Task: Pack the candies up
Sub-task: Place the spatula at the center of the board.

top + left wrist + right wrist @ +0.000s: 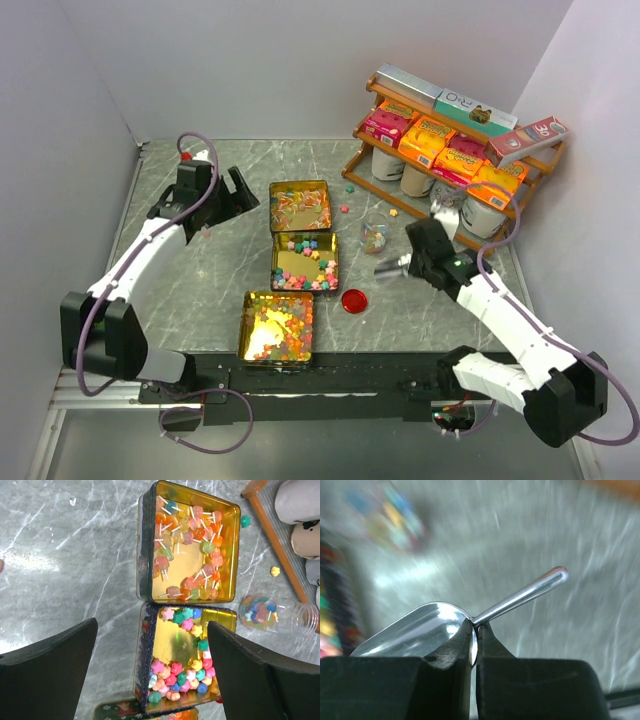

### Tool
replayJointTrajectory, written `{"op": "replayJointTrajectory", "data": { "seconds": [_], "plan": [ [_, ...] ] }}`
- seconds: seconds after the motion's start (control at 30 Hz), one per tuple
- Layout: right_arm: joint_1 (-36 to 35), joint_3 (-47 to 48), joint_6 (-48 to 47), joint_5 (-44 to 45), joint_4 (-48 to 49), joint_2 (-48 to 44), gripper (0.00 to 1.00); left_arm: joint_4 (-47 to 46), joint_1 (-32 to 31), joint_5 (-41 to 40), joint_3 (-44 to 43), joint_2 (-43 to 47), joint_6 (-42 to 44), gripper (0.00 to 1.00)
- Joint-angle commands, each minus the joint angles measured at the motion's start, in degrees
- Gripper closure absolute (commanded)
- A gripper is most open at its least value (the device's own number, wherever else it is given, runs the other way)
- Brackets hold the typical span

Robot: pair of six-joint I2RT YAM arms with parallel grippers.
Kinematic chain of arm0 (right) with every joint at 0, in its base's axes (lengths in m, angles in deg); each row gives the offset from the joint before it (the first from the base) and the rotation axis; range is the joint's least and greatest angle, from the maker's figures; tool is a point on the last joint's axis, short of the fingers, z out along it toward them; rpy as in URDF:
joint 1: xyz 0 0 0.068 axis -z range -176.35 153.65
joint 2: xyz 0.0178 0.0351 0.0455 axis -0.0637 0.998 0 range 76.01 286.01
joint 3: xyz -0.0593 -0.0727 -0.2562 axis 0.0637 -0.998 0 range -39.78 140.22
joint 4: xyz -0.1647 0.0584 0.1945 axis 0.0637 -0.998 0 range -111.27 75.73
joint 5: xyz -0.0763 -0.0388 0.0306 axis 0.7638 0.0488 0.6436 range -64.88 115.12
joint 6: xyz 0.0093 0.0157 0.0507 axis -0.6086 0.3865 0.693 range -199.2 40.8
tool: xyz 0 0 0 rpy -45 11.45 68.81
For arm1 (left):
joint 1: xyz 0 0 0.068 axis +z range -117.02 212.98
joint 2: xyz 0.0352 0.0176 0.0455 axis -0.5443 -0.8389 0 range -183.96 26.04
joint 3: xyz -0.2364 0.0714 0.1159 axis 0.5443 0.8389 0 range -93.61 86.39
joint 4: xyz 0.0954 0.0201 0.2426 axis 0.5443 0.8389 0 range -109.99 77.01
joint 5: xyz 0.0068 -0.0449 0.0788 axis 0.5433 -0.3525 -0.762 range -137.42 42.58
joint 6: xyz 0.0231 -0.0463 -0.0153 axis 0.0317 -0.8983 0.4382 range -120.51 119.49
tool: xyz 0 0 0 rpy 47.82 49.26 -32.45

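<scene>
Candies (303, 244) are sitting mostly in 3 gold tins lined up mid-table (205, 295), running 12 to 6 in top view. Far tin (272, 207) is holding stick-type pcs in pink, orange & green. Mid tin (274, 262), touching far tin at its 6, is holding star shapes bunched at its far & near ends w/ bare gold showing btwn. Near tin (243, 325), sitting at mid tin's 7, is carrying glossy mixed pcs.

Clear jar (375, 236) is standing upright at approx 2 o'clock of mid tin, w/ some coloured pcs inside. A few strays are lying loose on table at 1-3 o'clock of far tin, toward rack (352, 160). Rack is standing at table's 2 o'clock corner, carrying boxes & tubs. Red lid (353, 300) is lying flat at 4 o'clock of mid tin, apart from it.

L arm (150, 245) is reaching toward 12; L jaws are hanging at 9 o'clock of far tin, spread wide, holding nothing. L wrist cam is looking down on far & mid tins btwn its fingers (50, 672).

R jaws are hovering at 3 o'clock of mid tin, btwn jar & lid, clamped tight on metal scoop (415, 630) right where bowl meets handle. Bowl is pointing toward 9, at mid tin, & is looking empty. R wrist background is coming out blurred.
</scene>
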Motion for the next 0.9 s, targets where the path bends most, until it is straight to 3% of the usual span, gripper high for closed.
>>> {"op": "replayJointTrajectory", "data": {
  "seconds": [0.0, 0.2, 0.47, 0.63, 0.73, 0.87],
  "plan": [
    [-0.2, -6.9, 12.8, -1.8, -3.8, -1.4, 1.0, -0.6, 0.1, -1.8, 2.1, 5.2, 1.1, 0.03],
    [1.3, -12.0, 19.2, 4.7, -0.2, 2.9, 1.0, -3.0, 0.1, -1.1, 5.5, 8.2, 0.4, 0.03],
    [3.9, -11.3, 23.8, 6.3, 2.8, 13.8, 1.0, -2.1, 0.4, -2.8, 5.4, 7.8, -4.0, 0.03],
    [3.8, -9.9, 21.3, 5.1, 3.5, 16.4, 1.0, 1.6, 2.7, 3.4, 2.7, 4.0, -4.6, 0.04],
    [4.0, -8.5, 20.4, 4.0, 2.7, 18.9, 0.76, 1.0, 2.9, 4.5, 2.6, 3.3, -4.6, 0.04],
    [4.0, -6.4, 19.9, 2.6, 0.6, 21.3, 0.59, 0.6, 2.9, 4.5, 2.5, 4.1, -4.1, 0.03]
  ]
}}
